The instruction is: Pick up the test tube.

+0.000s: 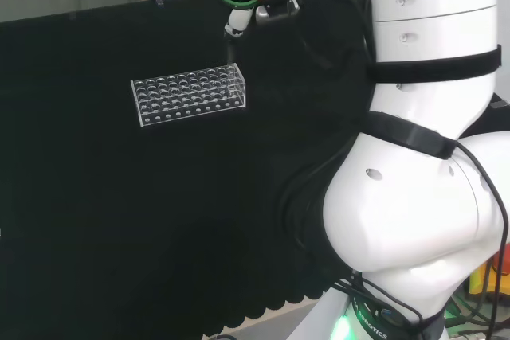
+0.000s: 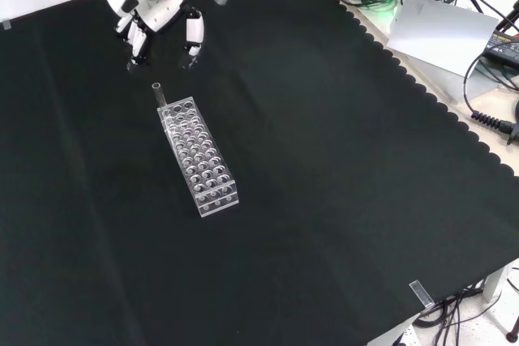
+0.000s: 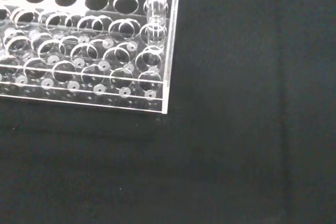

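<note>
Hand (image 2: 162, 14) above the rack's (image 2: 199, 155) far end — fingers relaxed, empty — test tube (image 2: 157, 91) upright just below.

The head view looks from behind and above the arm's base, over the white arm links (image 1: 422, 157) at three o'clock, across the black cloth (image 1: 119, 220). The front view faces down on the same cloth (image 2: 324, 168) from the opposite side (about a quarter turn round), with the clear rack (image 2: 199, 155) near ten o'clock. The wrist view sits very close to that rack (image 3: 84, 51). All three views share it; in the head view it lies at ten o'clock (image 1: 190, 95).
</note>
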`<state>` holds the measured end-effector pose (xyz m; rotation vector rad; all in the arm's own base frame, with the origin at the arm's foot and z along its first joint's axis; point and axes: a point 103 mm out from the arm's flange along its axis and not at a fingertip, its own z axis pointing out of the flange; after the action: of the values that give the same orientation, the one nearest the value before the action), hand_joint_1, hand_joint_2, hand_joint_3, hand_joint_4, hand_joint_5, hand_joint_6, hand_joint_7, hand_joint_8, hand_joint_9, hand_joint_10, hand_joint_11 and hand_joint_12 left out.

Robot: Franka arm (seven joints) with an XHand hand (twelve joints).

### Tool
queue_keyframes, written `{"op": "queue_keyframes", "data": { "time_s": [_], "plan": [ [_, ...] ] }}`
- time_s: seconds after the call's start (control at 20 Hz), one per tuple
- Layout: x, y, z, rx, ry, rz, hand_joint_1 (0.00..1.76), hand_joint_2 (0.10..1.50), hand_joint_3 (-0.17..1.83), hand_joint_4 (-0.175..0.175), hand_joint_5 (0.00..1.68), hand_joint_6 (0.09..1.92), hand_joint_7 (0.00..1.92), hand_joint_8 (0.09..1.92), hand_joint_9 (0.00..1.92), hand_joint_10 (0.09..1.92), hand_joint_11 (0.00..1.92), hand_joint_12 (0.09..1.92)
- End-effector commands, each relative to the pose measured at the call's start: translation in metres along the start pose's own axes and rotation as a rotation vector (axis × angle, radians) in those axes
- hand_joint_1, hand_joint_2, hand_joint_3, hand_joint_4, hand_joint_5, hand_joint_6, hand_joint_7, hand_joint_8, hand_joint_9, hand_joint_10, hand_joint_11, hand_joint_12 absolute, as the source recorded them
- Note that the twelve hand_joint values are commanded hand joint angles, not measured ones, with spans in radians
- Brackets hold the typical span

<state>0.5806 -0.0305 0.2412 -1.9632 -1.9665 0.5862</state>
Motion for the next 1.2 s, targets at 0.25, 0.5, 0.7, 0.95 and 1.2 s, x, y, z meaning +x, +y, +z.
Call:
{"op": "queue_keyframes", "data": {
  "time_s": [0.25, 0.5, 0.7, 0.95, 1.2],
  "plan": [
    [0.012, 0.021, 0.006, -0.006, -0.006, 0.012, 0.87, 0.67, 0.56, -0.087, 0.52, 0.32, 0.73, 0.85, 0.62, 0.78, 0.20, 1.48],
    [0.013, 0.026, 0.007, 0.002, -0.017, 0.015, 0.90, 0.64, 0.59, -0.079, 0.52, 0.60, 0.79, 0.85, 0.67, 0.76, 0.25, 1.47],
    [0.022, 0.040, 0.015, 0.019, -0.038, 0.019, 0.91, 0.64, 0.60, -0.078, 0.52, 0.66, 0.81, 0.85, 0.69, 0.76, 0.26, 1.47],
    [0.024, 0.048, 0.023, 0.031, -0.037, 0.022, 0.91, 0.64, 0.60, -0.078, 0.53, 0.69, 0.82, 0.85, 0.70, 0.76, 0.27, 1.46],
    [0.025, 0.052, 0.030, 0.032, -0.044, 0.025, 0.93, 0.63, 0.60, -0.082, 0.55, 0.72, 0.87, 0.84, 0.74, 0.74, 0.29, 1.45]
  ]
}}
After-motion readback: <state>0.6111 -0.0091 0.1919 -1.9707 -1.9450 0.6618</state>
